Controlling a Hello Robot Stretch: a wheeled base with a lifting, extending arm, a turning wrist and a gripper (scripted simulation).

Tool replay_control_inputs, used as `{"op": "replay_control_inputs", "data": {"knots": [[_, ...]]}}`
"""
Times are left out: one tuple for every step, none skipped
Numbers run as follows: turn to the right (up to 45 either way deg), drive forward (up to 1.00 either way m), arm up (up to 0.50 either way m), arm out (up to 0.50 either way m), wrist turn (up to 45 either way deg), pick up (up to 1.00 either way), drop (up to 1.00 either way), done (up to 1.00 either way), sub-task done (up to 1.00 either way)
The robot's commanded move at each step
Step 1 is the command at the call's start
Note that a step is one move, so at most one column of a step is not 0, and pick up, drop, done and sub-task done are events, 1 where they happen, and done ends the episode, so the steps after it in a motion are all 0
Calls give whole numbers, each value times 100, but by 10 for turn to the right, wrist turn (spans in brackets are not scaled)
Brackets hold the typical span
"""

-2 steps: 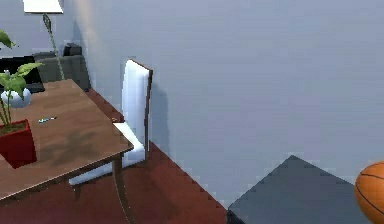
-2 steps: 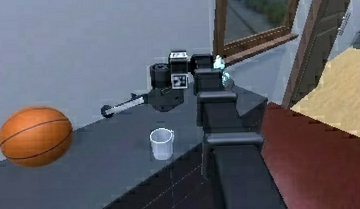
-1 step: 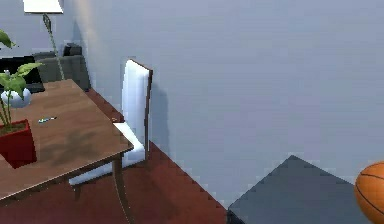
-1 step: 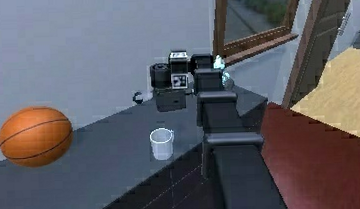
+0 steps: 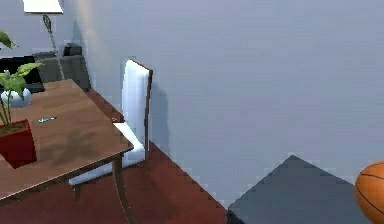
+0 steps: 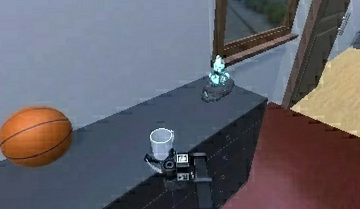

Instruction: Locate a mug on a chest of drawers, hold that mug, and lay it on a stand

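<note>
- The dark square arm bar (image 6: 204, 192) rose from the arm side view's bottom edge, just right of the middle. The gripper (image 6: 156, 161) sat at its far end, at the near part of a cabinet top.
- A white cylindrical mug (image 6: 161, 141) stood upright on the dark grey chest of drawers (image 6: 91, 181), right at the gripper. I could not tell whether the fingers touched it, nor whether the gripper held anything.
- An orange basketball (image 6: 34, 136) lay on the same top, well to the left of the mug and close to the plain grey wall (image 6: 106, 45).
- Farther right along that top, near its far right corner, stood a small pale blue glassy figure on a dark base (image 6: 217, 79).
- Beyond it were a wooden-framed window (image 6: 248, 48) and, to the right, a dark brown door (image 6: 321, 38) above reddish-brown floor (image 6: 310, 148).
- In the forward view, a brown wooden table (image 5: 75, 135) filled the near left and carried a red square pot (image 5: 17, 145) with a green plant.
- A white chair with a dark wooden frame (image 5: 135, 100) stood at the table's far right side, near the wall.
- At the far left rose a floor lamp with a white shade (image 5: 45, 6).
</note>
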Motion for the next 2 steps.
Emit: {"op": "replay_control_inputs", "data": {"knots": [[0, 0, 0, 0, 0, 100, 0, 0, 0], [0, 0, 10, 0, 0, 0, 0, 0, 0]]}}
